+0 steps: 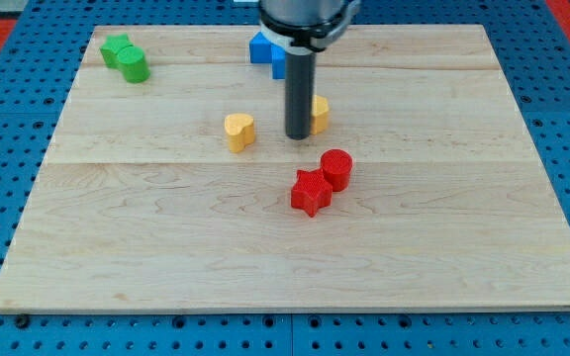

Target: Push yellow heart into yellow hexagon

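Observation:
The yellow heart (239,130) lies near the board's middle, a little towards the view's top. The yellow hexagon (318,114) lies to its right, partly hidden behind my rod. My tip (297,136) rests on the board between the two, touching or almost touching the hexagon's left side and a block's width right of the heart.
A red star (311,192) and a red cylinder (336,168) sit together below the tip. Blue blocks (266,50) sit at the top behind the rod. Two green blocks (125,57) sit at the top left. The wooden board (117,247) lies on a blue pegboard.

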Robot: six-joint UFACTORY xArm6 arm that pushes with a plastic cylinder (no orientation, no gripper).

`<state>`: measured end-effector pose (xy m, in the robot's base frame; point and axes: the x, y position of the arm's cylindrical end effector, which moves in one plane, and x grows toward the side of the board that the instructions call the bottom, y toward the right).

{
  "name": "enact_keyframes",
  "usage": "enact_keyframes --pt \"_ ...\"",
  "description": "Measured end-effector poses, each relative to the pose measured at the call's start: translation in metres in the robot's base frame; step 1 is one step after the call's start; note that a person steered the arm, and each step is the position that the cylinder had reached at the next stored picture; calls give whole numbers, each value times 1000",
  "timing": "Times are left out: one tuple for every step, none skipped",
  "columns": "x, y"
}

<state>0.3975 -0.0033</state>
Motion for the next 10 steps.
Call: enact_keyframes --pt "-18 -14" --pt "-29 55" --pt "-30 142" --pt "-32 109" --pt "-62 136" --pt "-98 138" --pt "-54 199" --pt "-63 144" --pt "-57 8" --pt "-55 -141"
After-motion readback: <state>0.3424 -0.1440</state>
